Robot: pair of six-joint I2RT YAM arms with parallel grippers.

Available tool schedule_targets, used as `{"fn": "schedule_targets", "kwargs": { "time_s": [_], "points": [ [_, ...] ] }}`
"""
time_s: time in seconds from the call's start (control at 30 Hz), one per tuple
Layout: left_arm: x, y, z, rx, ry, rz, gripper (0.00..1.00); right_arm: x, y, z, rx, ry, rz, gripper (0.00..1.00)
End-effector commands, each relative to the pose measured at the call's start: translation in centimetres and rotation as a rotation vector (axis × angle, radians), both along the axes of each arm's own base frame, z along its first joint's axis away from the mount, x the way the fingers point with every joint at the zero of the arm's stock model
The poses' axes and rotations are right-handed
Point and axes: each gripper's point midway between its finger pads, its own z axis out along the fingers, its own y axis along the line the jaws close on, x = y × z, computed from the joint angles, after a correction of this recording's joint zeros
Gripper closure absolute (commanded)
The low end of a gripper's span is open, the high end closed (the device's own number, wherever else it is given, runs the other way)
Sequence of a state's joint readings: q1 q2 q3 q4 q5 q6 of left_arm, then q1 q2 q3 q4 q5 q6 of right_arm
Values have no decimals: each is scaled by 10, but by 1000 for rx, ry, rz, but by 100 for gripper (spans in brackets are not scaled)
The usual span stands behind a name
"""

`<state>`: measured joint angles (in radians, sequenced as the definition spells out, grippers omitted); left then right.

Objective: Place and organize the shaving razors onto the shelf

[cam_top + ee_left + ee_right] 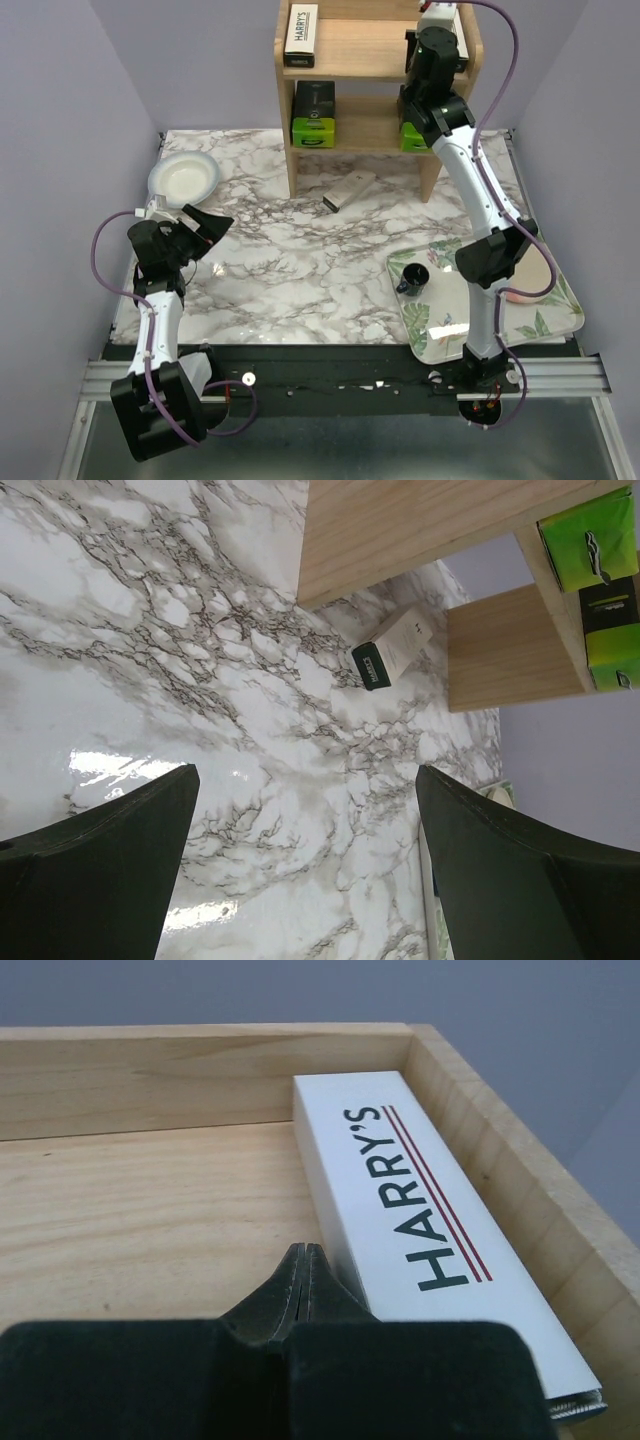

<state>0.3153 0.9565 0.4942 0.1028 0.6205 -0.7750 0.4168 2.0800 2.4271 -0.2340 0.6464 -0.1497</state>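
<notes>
The wooden shelf (350, 50) stands at the back. One HARRY'S box (300, 35) lies on its top tier at the left. A second one (420, 1210) lies at the top tier's right end, against the side panel. My right gripper (307, 1252) is shut and empty, its tips on the top board just left of that box; it also shows in the top view (430, 25). Two black packs with green ends (313, 115) (410, 137) sit on the lower tier. A third HARRY'S box (349, 190) (393, 645) lies on the table under the shelf. My left gripper (205, 225) (305, 775) is open and empty, low over the table's left.
A white bowl (185, 178) sits at the far left of the marble table. A leaf-patterned tray (545, 320) at the right front holds a black cup (413, 278) and a pinkish object behind my right arm. The shelf's side panels (400, 530) reach the table.
</notes>
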Motion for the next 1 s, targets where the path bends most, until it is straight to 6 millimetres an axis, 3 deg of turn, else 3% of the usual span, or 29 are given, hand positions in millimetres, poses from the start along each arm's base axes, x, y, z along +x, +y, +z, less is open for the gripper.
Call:
{"fn": "schedule_targets", "kwargs": {
  "time_s": [0.0,0.27,0.4,0.47,0.5,0.57,0.6,0.7,0.73,0.77,0.83,0.87,0.9,0.93,0.97],
  "points": [
    [-3,5,-2,6,-1,23,1,5,-19,-1,-19,-21,-107,100],
    [-5,8,2,7,-6,37,1,3,-16,-1,-26,-7,-67,99],
    [-8,9,2,11,-4,43,1,-3,43,11,-40,4,293,99],
    [-9,10,3,15,-4,47,1,-15,56,17,-14,17,375,91],
    [-9,11,5,18,-10,48,1,-30,72,31,-17,-2,472,73],
    [-10,10,7,22,-19,46,1,-47,84,31,-28,27,551,57],
    [-10,11,6,24,-21,47,1,-68,93,46,-28,10,624,46],
    [-9,11,3,24,-21,46,1,-97,113,26,6,95,734,36],
    [-9,10,1,22,-17,41,1,-120,110,42,15,71,763,35],
    [-9,9,0,24,-17,37,1,-123,118,7,3,141,787,34],
    [-8,3,-2,31,-16,13,2,-152,131,-5,-59,122,850,33],
    [-8,-3,-1,38,-21,-9,2,-171,130,-30,-88,95,878,32],
    [-9,-18,-2,72,-35,-73,2,-192,136,-32,-116,49,925,31],
    [-9,-24,-1,94,-41,-104,2,-204,136,-46,-150,37,940,31],
    [-9,-35,0,124,-54,-152,2,-221,129,-37,-145,-15,949,30]
  ]
}}
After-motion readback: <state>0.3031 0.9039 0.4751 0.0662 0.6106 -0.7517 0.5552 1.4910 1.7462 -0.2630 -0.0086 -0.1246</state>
